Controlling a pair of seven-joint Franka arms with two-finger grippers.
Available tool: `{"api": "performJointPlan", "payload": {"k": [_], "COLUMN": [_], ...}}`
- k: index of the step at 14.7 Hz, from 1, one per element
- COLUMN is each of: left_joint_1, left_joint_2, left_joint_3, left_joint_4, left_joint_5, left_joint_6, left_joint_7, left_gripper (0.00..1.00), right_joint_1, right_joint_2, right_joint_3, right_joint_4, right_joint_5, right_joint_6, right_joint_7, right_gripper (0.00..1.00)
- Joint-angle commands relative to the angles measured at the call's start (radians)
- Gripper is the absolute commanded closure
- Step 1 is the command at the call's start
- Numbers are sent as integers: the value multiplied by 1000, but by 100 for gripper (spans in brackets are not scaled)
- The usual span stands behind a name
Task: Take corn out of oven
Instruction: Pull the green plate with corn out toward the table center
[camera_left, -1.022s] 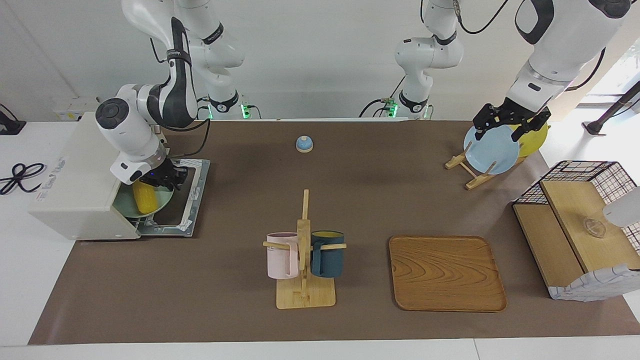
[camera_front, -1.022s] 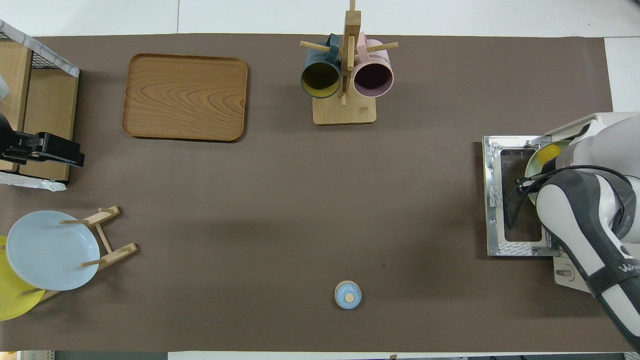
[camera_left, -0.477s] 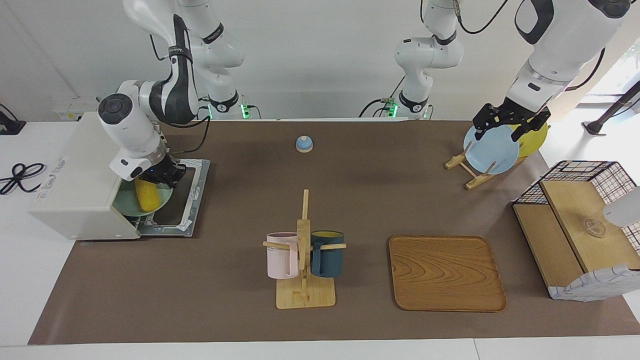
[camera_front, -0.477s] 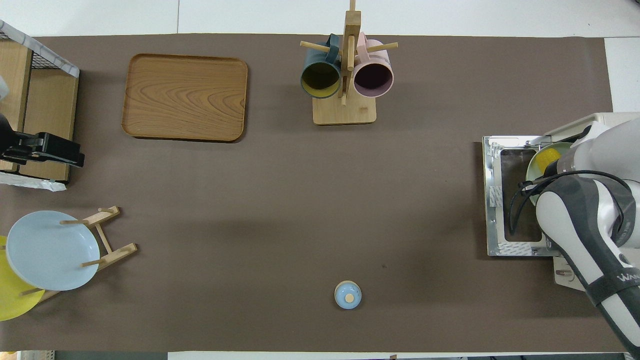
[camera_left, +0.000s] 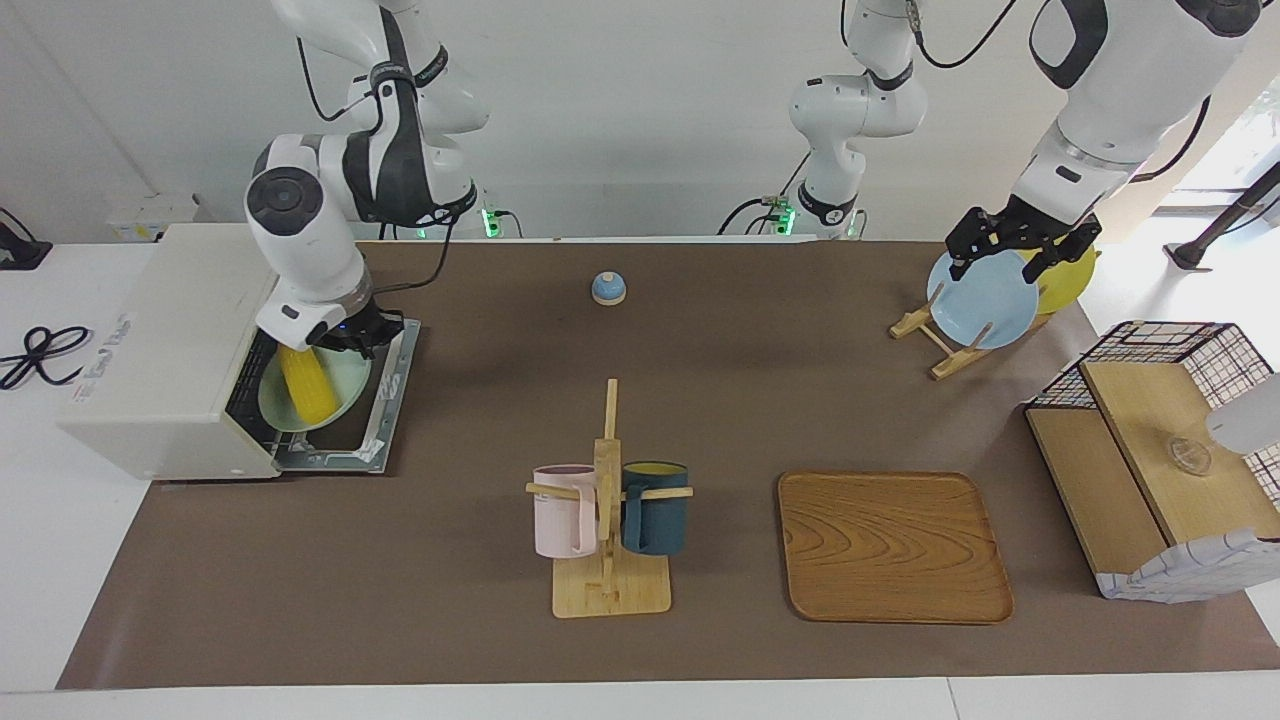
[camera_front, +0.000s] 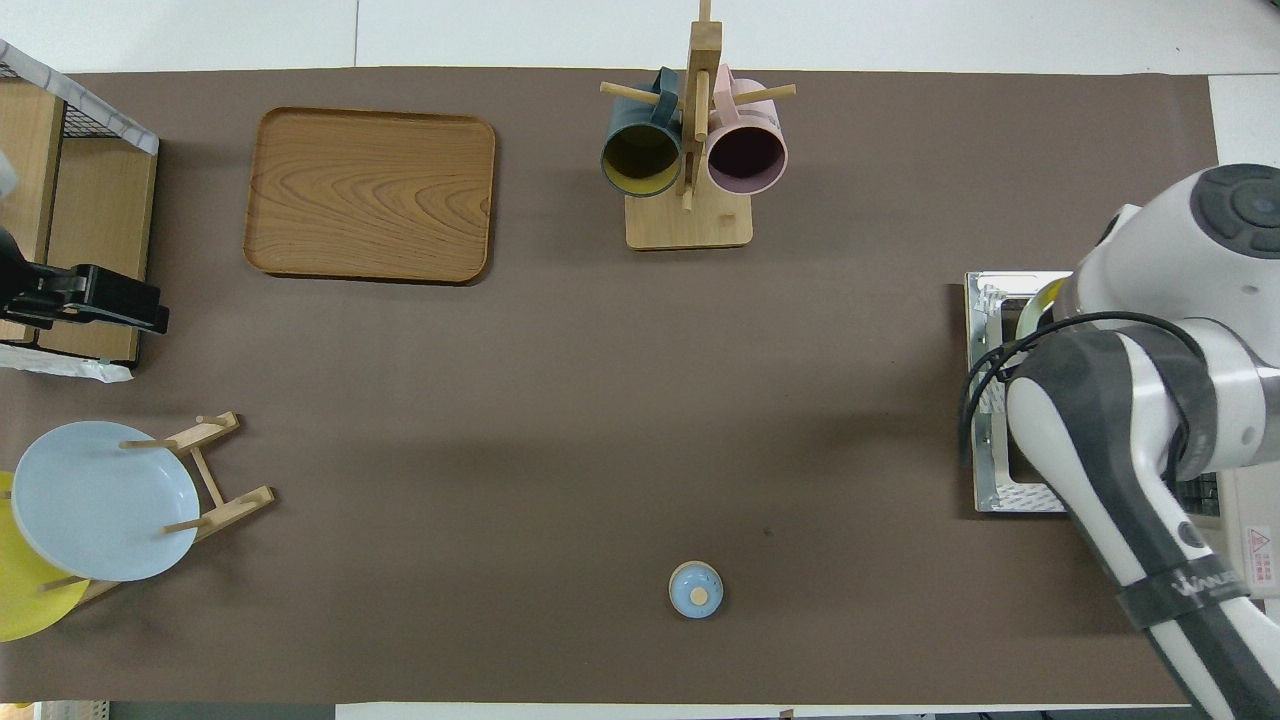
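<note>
Table's oven (camera_left: 150, 350) door down; corn (camera_left: 307, 385) on green plate (camera_left: 345, 385).

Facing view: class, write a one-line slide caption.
Right hand draws pale green plate with yellow corn cob from off-white toaster oven.

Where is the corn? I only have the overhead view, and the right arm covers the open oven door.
Observer: The corn lies on a green plate, partly out of the oven, over its dropped door.
Operator: Is the right tool on it?
Observer: The right tool is shut at the plate's rim, by the corn's end nearer the robots. It seems to grip the rim.
Operator: And the left tool?
Observer: The left tool hangs open over the blue plate in its rack, waiting.
</note>
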Motion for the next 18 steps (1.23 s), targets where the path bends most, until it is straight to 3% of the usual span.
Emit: {"api": "performJointPlan", "payload": {"k": [1, 5, 10, 12, 15, 18], "left_joint_1": [3, 3, 5, 5, 5, 5], "left_joint_2": [-22, -22, -22, -22, -22, -22], "left_joint_3": [-1, -1, -1, -1, 1, -1], "left_joint_4": [-22, -24, -24, -24, -26, -27], "left_joint_5": [10, 10, 10, 10, 10, 10], "left_joint_6": [13, 14, 20, 20, 23, 29], "left_joint_7": [4, 4, 2, 2, 2, 2], "left_gripper": [0, 0, 0, 0, 0, 0], "right_joint_1": [90, 276, 480, 496, 520, 534], "right_joint_2": [34, 127, 475, 502, 494, 468], "right_joint_3": [5, 6, 8, 32, 38, 57], "right_joint_4": [49, 189, 608, 618, 493, 413], "right_joint_5": [-29, -14, -14, -10, 24, 75], "right_joint_6": [-37, -96, -239, -148, 29, 86], "right_joint_7": [123, 357, 690, 738, 822, 850], "right_gripper": [100, 100, 100, 100, 100, 100]}}
